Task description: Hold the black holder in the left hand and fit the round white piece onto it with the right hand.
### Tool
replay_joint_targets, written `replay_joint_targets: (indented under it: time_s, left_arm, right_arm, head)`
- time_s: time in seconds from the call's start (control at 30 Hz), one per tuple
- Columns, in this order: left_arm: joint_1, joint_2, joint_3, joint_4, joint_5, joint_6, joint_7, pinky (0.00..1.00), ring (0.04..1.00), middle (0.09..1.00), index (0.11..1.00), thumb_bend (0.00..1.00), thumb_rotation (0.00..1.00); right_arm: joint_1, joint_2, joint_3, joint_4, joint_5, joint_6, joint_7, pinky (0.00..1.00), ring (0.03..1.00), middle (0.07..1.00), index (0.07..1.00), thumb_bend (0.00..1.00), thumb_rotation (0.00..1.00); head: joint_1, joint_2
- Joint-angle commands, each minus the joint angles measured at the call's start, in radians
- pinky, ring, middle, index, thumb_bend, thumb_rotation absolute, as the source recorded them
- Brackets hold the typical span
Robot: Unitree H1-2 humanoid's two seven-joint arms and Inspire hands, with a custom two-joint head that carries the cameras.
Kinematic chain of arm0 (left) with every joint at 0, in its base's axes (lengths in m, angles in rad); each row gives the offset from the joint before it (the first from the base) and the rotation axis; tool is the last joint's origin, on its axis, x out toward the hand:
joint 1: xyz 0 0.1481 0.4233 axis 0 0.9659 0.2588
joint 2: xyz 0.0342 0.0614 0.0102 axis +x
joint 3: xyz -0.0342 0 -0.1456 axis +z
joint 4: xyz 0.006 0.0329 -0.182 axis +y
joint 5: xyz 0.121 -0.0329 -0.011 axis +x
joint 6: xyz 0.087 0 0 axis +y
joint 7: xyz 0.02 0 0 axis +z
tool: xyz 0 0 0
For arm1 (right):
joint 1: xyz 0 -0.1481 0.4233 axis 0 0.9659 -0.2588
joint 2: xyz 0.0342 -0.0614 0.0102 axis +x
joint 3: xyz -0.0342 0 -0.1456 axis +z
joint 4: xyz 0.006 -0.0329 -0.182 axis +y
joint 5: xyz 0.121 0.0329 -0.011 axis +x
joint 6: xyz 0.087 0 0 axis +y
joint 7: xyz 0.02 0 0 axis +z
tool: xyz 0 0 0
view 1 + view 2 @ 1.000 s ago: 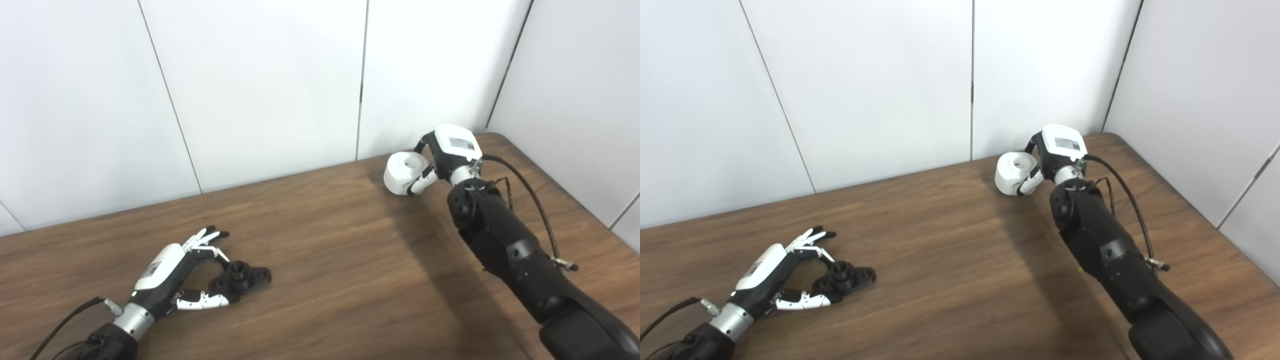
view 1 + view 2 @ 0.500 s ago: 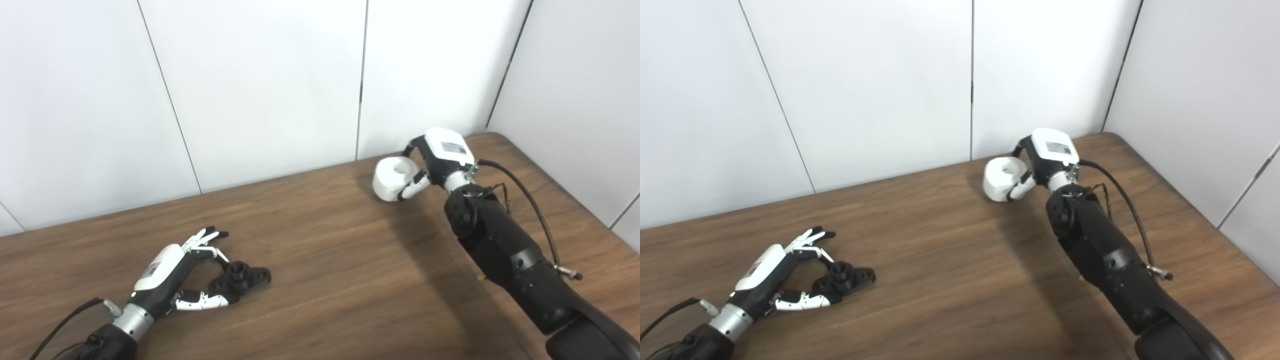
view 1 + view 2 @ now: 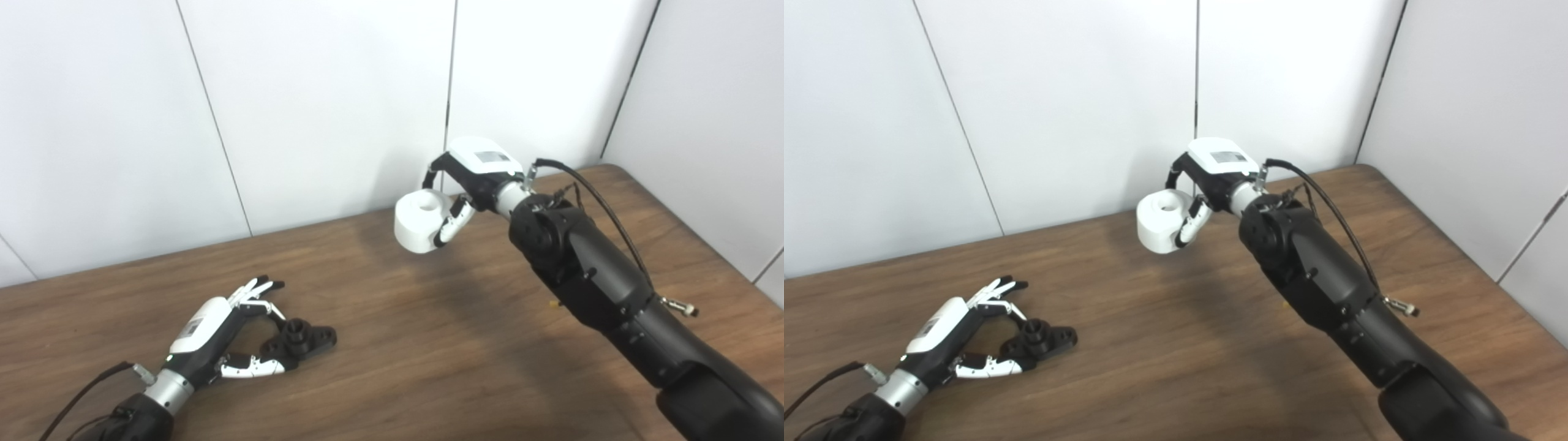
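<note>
The black holder [image 3: 301, 340] lies flat on the wooden table [image 3: 441, 355] at the front left, with a short round post standing up from it. My left hand [image 3: 211, 334] rests on the table beside it, open. Its fingers reach over the holder's far side and its thumb lies along the near side. The round white piece [image 3: 418, 220], a thick ring with a hole in its top, hangs in the air above the table's back middle. My right hand [image 3: 474, 171] is shut on it from the right, fingers wrapped around its side.
White wall panels [image 3: 318, 104] close off the back and right of the table. The right forearm [image 3: 588, 275] and its black cable stretch across the right half. Bare wood lies between the holder and the white piece.
My right hand has carried the white piece leftward and higher, away from the back right corner. The left hand and holder have stayed put. The view has shifted slightly.
</note>
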Motion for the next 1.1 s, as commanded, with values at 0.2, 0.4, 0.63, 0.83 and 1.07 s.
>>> replay_joint_targets:
  time_s: [0.2,0.4,0.63,0.83,1.07]
  left_arm:
    - [0.105,-0.048,-0.051,0.072,0.148,0.019,-0.088,1.0,1.0,0.931,0.482,0.52,0.06]
    - [0.106,-0.068,-0.024,0.07,0.174,0.019,-0.109,1.0,1.0,0.935,0.483,0.52,0.06]
    - [0.111,-0.097,0.009,0.072,0.197,0.02,-0.13,1.0,1.0,0.942,0.483,0.52,0.06]
    - [0.109,-0.12,0.028,0.07,0.213,0.02,-0.148,1.0,1.0,0.943,0.483,0.52,0.06]
    - [0.102,-0.141,0.033,0.076,0.225,0.019,-0.144,1.0,1.0,0.945,0.482,0.52,0.06]
  right_arm:
    - [-0.065,0.011,0.027,-0.162,-0.046,-0.011,0.127,0.86,0.841,0.77,0.479,0.53,0.14]
    - [-0.057,0.044,0.028,-0.224,-0.055,-0.028,0.169,0.91,0.861,0.784,0.48,0.53,0.14]
    - [-0.041,0.074,0.031,-0.257,-0.06,-0.084,0.154,0.87,0.85,0.778,0.481,0.53,0.14]
    - [-0.021,0.111,0.023,-0.27,-0.05,-0.112,0.136,0.87,0.848,0.776,0.479,0.53,0.14]
    - [-0.001,0.145,0.013,-0.25,-0.043,-0.155,0.11,0.86,0.851,0.776,0.479,0.53,0.14]
  head:
    - [0.112,0.03]
    - [0.152,0.043]
    - [0.206,0.057]
    - [0.249,0.064]
    - [0.293,0.07]
